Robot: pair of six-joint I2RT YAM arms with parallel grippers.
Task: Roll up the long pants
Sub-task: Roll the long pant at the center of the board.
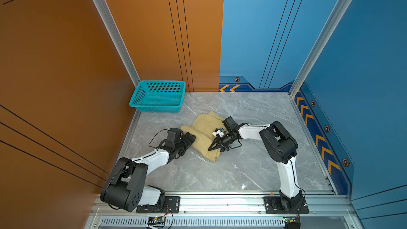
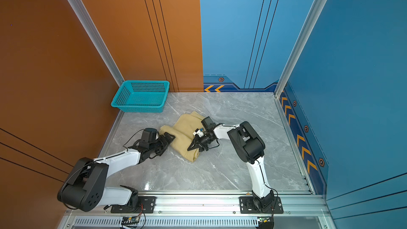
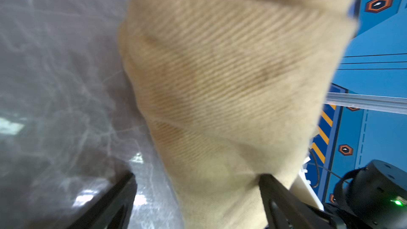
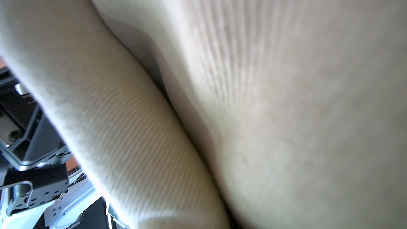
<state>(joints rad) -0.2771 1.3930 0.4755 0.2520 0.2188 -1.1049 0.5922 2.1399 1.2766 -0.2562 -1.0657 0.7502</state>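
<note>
The long pants lie as a thick folded tan bundle in the middle of the marble table. My left gripper is at the bundle's left end. In the left wrist view the left gripper is open wide, with the cloth between the two black fingers and touching only one of them. My right gripper rests on the bundle's near right part, its fingers drawn to a point on a fold. In the right wrist view the cloth fills the frame and hides the fingers.
A teal basket stands at the far left corner, against the orange wall. The marble table is walled at the left, back and right. An aluminium rail with both arm bases runs along the near edge.
</note>
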